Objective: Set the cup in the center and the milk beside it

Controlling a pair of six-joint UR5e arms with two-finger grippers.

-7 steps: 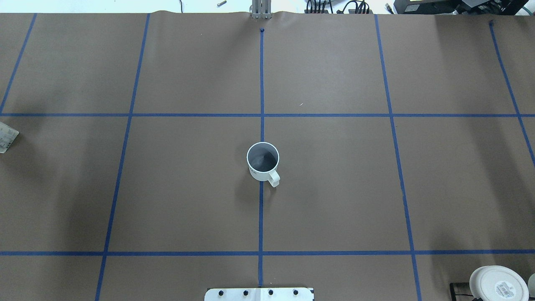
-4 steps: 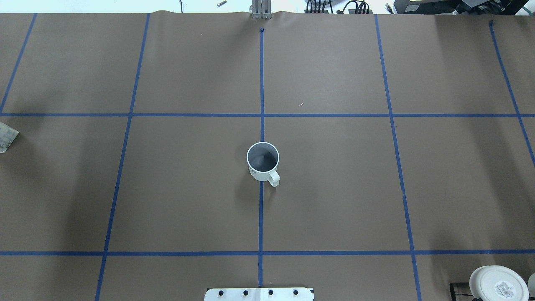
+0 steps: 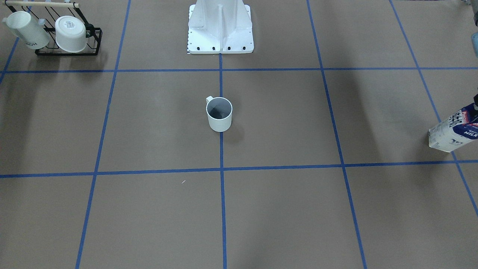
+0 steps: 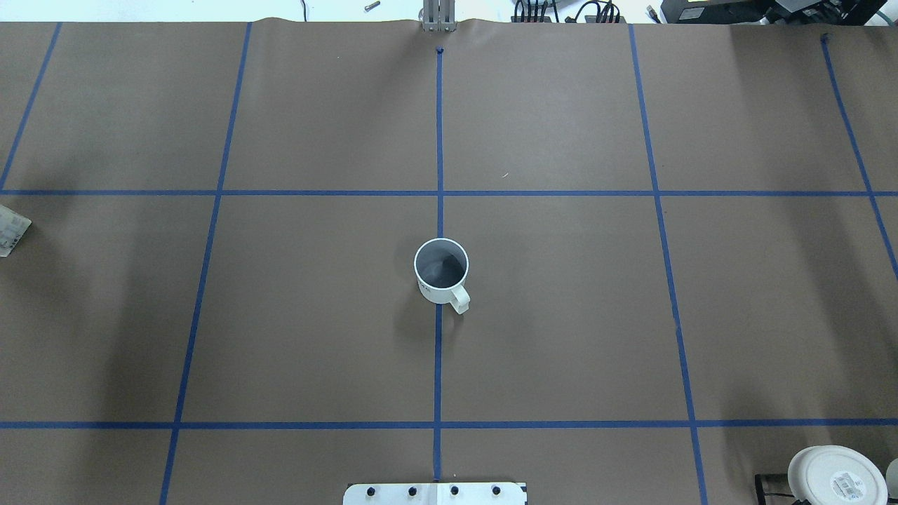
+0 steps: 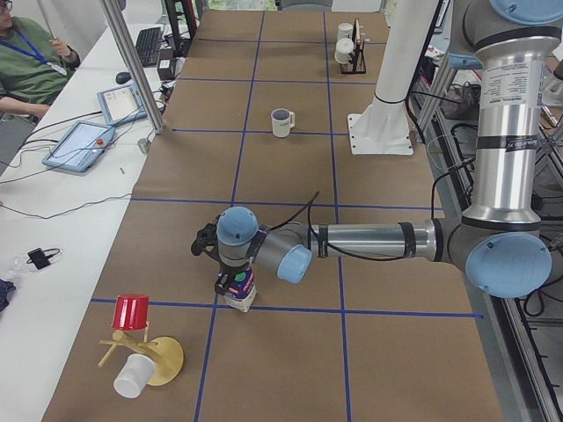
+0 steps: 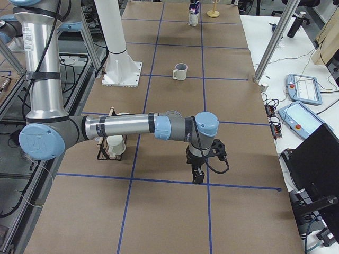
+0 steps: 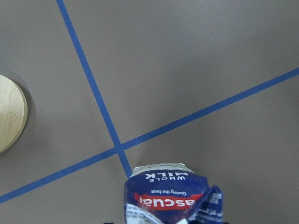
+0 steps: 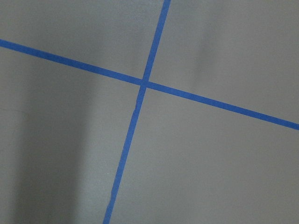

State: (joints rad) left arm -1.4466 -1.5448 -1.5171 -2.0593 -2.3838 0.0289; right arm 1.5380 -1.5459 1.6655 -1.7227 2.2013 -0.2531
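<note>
The white cup (image 4: 440, 270) stands upright on the blue tape line in the center (image 4: 547, 308) of the brown tabletop, handle towards the robot; it also shows in the front view (image 3: 219, 114). The milk (image 5: 237, 288), a navy and white carton, stands far off at the table's left end (image 3: 453, 130), near a tape crossing. My left gripper (image 5: 236, 268) is right over its top, and the carton fills the bottom of the left wrist view (image 7: 170, 196); I cannot tell whether the gripper is shut. My right gripper (image 6: 198, 174) hangs low over bare table at the right end; I cannot tell its state.
A black rack (image 3: 67, 37) with two white mugs stands at the table's right near corner. A wooden stand (image 5: 141, 352) with a red and a white cup sits beyond the milk. The robot base (image 3: 220, 30) is at the near edge. A person and tablets are at the side table.
</note>
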